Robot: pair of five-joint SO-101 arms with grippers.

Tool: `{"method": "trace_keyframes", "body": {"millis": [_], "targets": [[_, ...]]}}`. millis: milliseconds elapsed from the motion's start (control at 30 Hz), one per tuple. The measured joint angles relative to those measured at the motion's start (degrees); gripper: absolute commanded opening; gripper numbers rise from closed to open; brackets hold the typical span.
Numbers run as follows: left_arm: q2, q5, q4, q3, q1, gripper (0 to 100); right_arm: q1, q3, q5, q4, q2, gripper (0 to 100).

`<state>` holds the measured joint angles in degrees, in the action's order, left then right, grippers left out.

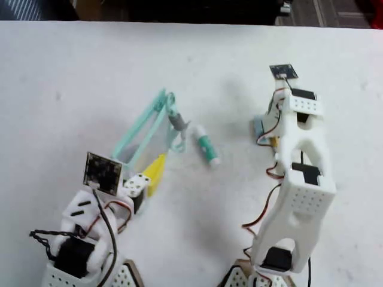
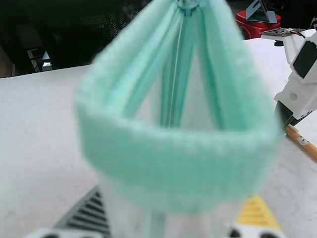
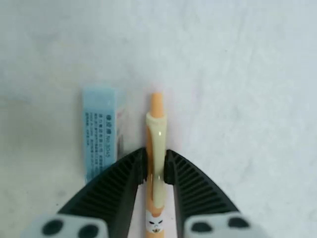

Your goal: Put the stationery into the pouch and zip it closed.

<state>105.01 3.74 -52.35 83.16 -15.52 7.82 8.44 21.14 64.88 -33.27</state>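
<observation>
The mint-green pouch with clear walls stands on its edge left of centre, its mouth gaping open. My left gripper holds its near end between the black finger and the yellow finger. A white and green glue stick lies just right of the pouch. My right gripper points down at the table, shut on an orange and cream pen that lies flat. A blue eraser rests right beside the pen.
A grey zip pull hangs at the pouch's far end. The right arm stands tall over the table's right side. The white table ends at a dark back edge.
</observation>
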Motion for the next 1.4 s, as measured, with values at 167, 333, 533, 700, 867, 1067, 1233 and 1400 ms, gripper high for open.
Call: {"method": "trace_keyframes", "body": {"millis": [167,333,533,700,867,1067,1233,1400], "targets": [[0.0,0.0,0.0,0.0,0.0,22,0.0,0.0,0.0,0.0,0.0,1.6],[0.0,0.0,0.0,0.0,0.0,22,0.0,0.0,0.0,0.0,0.0,1.6],[0.0,0.0,0.0,0.0,0.0,22,0.0,0.0,0.0,0.0,0.0,1.6],[0.0,0.2,0.0,0.0,0.0,22,0.0,0.0,0.0,0.0,0.0,1.6],[0.0,1.9,0.1,0.0,0.1,22,0.0,0.0,0.0,0.0,0.0,1.6],[0.0,2.1,0.1,0.0,0.1,22,0.0,0.0,0.0,0.0,0.0,1.6],[0.0,1.9,-0.3,0.0,0.1,22,0.0,0.0,0.0,0.0,0.0,1.6],[0.0,-0.9,-0.3,0.0,0.1,11,0.0,0.0,0.0,0.0,0.0,1.6]]}}
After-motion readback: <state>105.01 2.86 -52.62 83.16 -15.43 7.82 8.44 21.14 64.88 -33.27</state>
